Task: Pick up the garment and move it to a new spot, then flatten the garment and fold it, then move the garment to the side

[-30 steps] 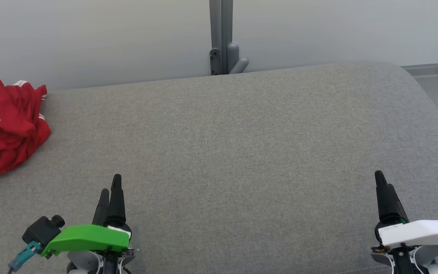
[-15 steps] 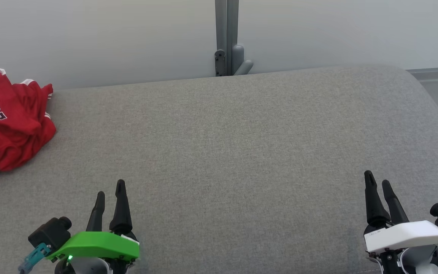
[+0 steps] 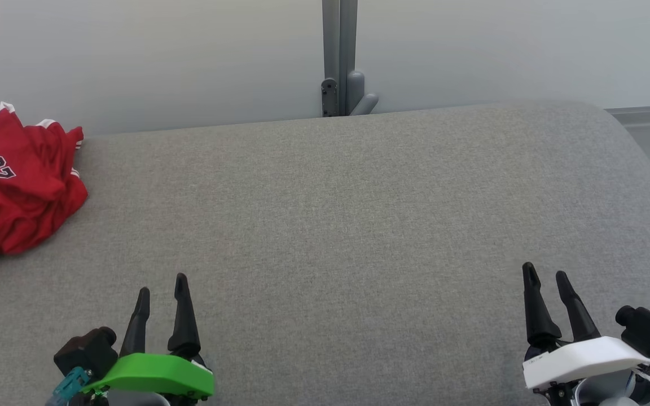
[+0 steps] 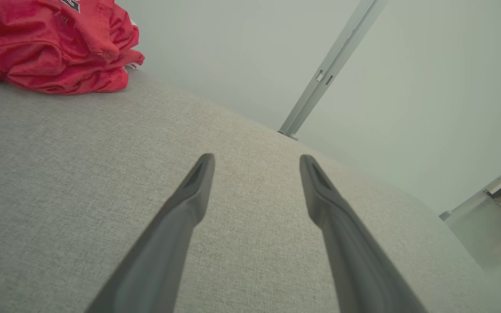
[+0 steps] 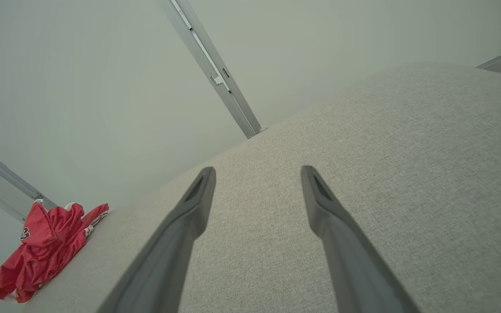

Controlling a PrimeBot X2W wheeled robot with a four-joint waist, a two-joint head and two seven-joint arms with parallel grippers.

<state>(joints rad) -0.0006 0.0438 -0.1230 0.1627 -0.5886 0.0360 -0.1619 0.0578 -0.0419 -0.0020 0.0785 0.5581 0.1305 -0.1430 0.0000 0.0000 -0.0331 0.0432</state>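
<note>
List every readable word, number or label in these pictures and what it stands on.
"67", first digit uncertain: dark, white-edged print on the crumpled red fabric garment, lying on the grey upholstered surface.
Small marking on the white cover of the right gripper: too small to read.

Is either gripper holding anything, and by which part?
Nothing is held. Left gripper and right gripper are open and empty; the garment lies bunched on the cushion, away from both.
</note>
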